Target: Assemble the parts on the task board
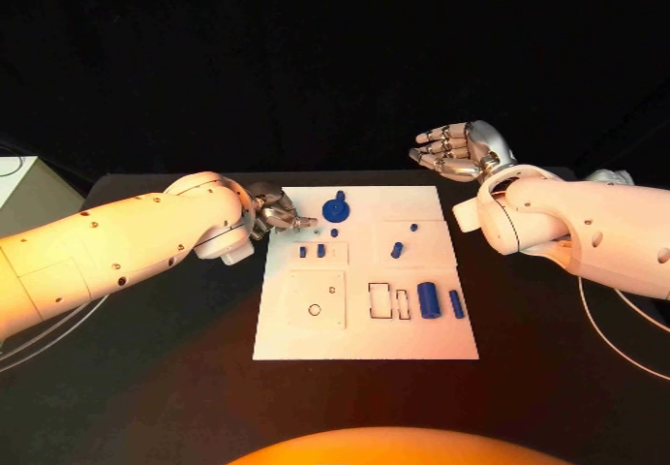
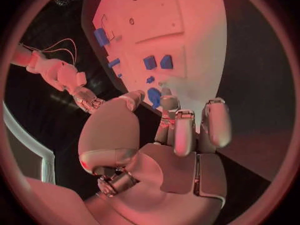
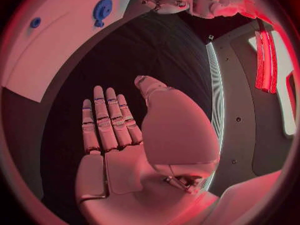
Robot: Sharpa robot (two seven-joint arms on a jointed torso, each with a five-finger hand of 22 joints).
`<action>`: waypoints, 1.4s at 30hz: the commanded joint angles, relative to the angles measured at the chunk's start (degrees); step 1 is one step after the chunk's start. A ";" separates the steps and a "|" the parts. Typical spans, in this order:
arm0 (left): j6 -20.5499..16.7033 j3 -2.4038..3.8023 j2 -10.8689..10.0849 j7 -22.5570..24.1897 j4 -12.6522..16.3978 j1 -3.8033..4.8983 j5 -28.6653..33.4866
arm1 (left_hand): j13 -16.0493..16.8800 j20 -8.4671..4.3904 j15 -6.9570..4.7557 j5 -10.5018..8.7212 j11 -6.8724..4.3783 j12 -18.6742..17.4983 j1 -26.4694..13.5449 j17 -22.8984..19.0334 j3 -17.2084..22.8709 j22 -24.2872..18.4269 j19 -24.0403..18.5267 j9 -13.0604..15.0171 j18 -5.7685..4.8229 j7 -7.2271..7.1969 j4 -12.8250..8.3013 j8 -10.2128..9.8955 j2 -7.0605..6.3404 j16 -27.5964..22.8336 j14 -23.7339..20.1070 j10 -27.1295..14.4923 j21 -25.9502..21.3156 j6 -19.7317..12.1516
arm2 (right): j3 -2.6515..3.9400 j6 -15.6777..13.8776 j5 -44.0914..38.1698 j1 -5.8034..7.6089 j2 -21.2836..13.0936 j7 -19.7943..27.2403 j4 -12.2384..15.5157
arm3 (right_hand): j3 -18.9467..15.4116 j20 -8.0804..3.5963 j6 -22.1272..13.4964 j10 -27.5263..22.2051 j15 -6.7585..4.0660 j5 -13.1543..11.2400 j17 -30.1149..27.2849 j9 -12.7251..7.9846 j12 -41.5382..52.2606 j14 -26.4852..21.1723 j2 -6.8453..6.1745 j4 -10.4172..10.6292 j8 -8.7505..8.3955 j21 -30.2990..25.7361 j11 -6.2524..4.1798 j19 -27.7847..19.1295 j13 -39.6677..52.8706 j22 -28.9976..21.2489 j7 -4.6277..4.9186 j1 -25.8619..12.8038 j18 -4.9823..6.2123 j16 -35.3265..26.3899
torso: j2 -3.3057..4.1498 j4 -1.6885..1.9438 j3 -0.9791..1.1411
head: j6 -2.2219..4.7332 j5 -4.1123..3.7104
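Note:
The white task board (image 1: 366,325) lies in the middle of the black table. A round blue part (image 1: 335,207) with a stem sits near its far left corner. My left hand (image 1: 280,213) hovers at that corner, fingertips pointing at the round part (image 2: 154,96) and just short of it, thumb and fingers apart with nothing held. Two short blue pegs (image 1: 312,251) stand just nearer me than those fingertips. A blue cylinder (image 1: 429,299) and a slim blue bar (image 1: 457,302) lie at the board's right. My right hand (image 1: 458,150) is raised beyond the far right corner, fingers (image 3: 106,120) spread and empty.
More small blue pieces (image 1: 397,250) lie on the board's right half, and a square recessed panel (image 1: 317,298) with rectangular slots (image 1: 380,299) beside it is nearer me. A pale box (image 1: 21,189) stands off the table's far left. Bare black tabletop (image 1: 167,368) surrounds the board.

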 commanded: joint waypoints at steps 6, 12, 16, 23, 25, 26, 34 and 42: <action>-7.14 0.12 0.62 18.98 -0.18 0.00 3.98 | -11.15 2.98 3.55 0.69 3.68 -9.04 14.10 -3.79 3.12 -20.76 -17.54 -3.31 5.09 3.99 -1.88 -3.05 -1.01 -12.65 -7.16 -15.43 -15.32 -8.14 | 0.03 1.08 0.06 -0.01 -0.07 0.52 -0.22 | -0.32 0.02 0.52 0.20 0.53 -0.22 -0.31 -0.17 -0.30 -0.36 0.02 -0.07 -0.15 -0.18 0.46 -0.58 -0.02 -0.17 3.69 -0.36 -0.16 -0.59 | -0.11 0.23 -0.07 | 0.25 -0.34; -7.12 -1.17 2.61 26.81 -2.19 -0.34 -1.11 | -17.77 5.71 6.51 -0.07 6.64 -16.66 22.43 -19.18 6.92 -30.16 -27.25 -9.90 6.65 6.51 -4.56 -6.74 -3.71 -24.36 -24.23 -25.46 -25.18 -12.26 | 0.03 1.37 0.16 -0.01 0.03 0.72 -0.67 | -0.13 0.01 0.75 0.41 0.40 -0.32 -0.42 -0.26 -0.31 -0.13 0.18 -0.42 -0.10 0.28 0.36 0.86 -0.02 0.04 3.58 0.15 0.05 -0.51 | -0.12 0.12 -0.10 | 0.54 -0.17; -6.91 -1.91 3.93 29.44 -3.60 -0.81 -6.26 | -20.13 6.98 8.11 -0.37 8.54 -19.37 27.19 -22.94 8.26 -29.32 -29.22 -13.05 6.73 7.37 -8.44 -7.60 -3.36 -26.24 -30.92 -33.62 -24.87 -15.55 | 0.03 1.53 1.10 -0.01 0.13 0.63 -0.53 | -0.08 0.01 0.79 0.45 0.36 -0.32 -0.43 -0.27 -0.31 -0.04 0.22 -0.48 -0.09 0.36 0.34 1.07 -0.02 0.07 3.56 0.23 0.09 -0.47 | -0.06 0.07 -0.07 | 0.80 -0.11; -7.09 -2.65 6.11 30.21 -6.01 -1.26 -12.73 | -22.75 7.74 8.44 -0.67 8.97 -21.00 26.48 -25.46 7.25 -28.53 -30.21 -15.15 6.84 6.59 -9.12 -6.64 -4.08 -25.52 -31.57 -35.90 -24.17 -15.95 | 0.02 1.69 1.94 -0.01 0.32 0.57 -0.43 | -0.08 0.01 0.79 0.45 0.36 -0.32 -0.43 -0.27 -0.31 -0.04 0.22 -0.48 -0.09 0.36 0.34 1.07 -0.02 0.07 3.56 0.23 0.09 -0.47 | -0.01 0.08 -0.07 | 1.05 -0.35; -7.19 -2.78 6.66 30.11 -6.68 -1.32 -13.97 | -23.63 7.79 8.40 -0.71 8.90 -21.38 26.35 -26.26 6.97 -28.42 -30.08 -15.83 6.91 6.46 -9.24 -6.26 -4.11 -25.05 -31.26 -35.80 -24.00 -15.50 | 0.02 1.73 2.01 -0.01 0.35 0.55 -0.44 | -0.03 0.01 0.80 0.48 0.33 -0.31 -0.44 -0.30 -0.32 0.06 0.27 -0.53 -0.10 0.42 0.33 1.11 -0.02 0.06 3.58 0.30 0.12 -0.43 | 0.03 0.05 -0.05 | 1.09 -0.30; -7.22 -2.83 6.90 30.06 -6.98 -1.35 -14.47 | -24.14 7.76 8.36 -0.68 8.87 -21.52 26.38 -26.70 6.92 -28.32 -29.90 -16.32 6.93 6.36 -9.36 -6.15 -4.07 -24.69 -30.99 -35.54 -23.81 -15.24 | 0.02 1.74 2.04 -0.01 0.36 0.54 -0.44 | -0.03 0.01 0.80 0.48 0.33 -0.31 -0.44 -0.30 -0.32 0.06 0.27 -0.53 -0.10 0.42 0.33 1.11 -0.02 0.06 3.58 0.30 0.12 -0.43 | 0.04 0.03 -0.04 | 1.09 -0.28; -5.34 -3.16 9.15 28.02 -9.35 -1.45 -18.72 | -29.07 7.29 7.86 -0.43 8.41 -22.51 26.05 -30.82 8.29 -27.00 -28.80 -22.08 6.96 5.39 -10.46 -6.14 -4.21 -20.90 -29.49 -31.36 -21.71 -10.60 | 0.02 1.91 2.12 -0.01 0.50 0.49 -0.44 | 0.00 0.02 0.80 0.49 0.32 -0.26 -0.45 -0.32 -0.34 0.09 0.31 -0.54 -0.12 0.43 0.33 1.03 -0.02 0.04 3.59 0.32 0.13 -0.42 | 0.05 0.04 0.01 | 1.00 -0.36; -3.62 -3.30 10.65 26.15 -11.15 -1.47 -21.12 | -31.25 7.17 7.76 -0.46 8.29 -23.20 25.59 -32.69 9.08 -26.49 -28.55 -24.64 6.96 4.92 -11.08 -6.78 -4.33 -19.22 -29.20 -30.17 -20.95 -8.30 | 0.02 2.18 2.12 -0.01 0.64 0.34 -0.46 | 0.00 0.02 0.80 0.49 0.32 -0.26 -0.45 -0.32 -0.34 0.09 0.31 -0.54 -0.12 0.43 0.33 1.03 -0.02 0.04 3.59 0.32 0.13 -0.42 | -0.05 0.00 0.05 | 0.87 -0.33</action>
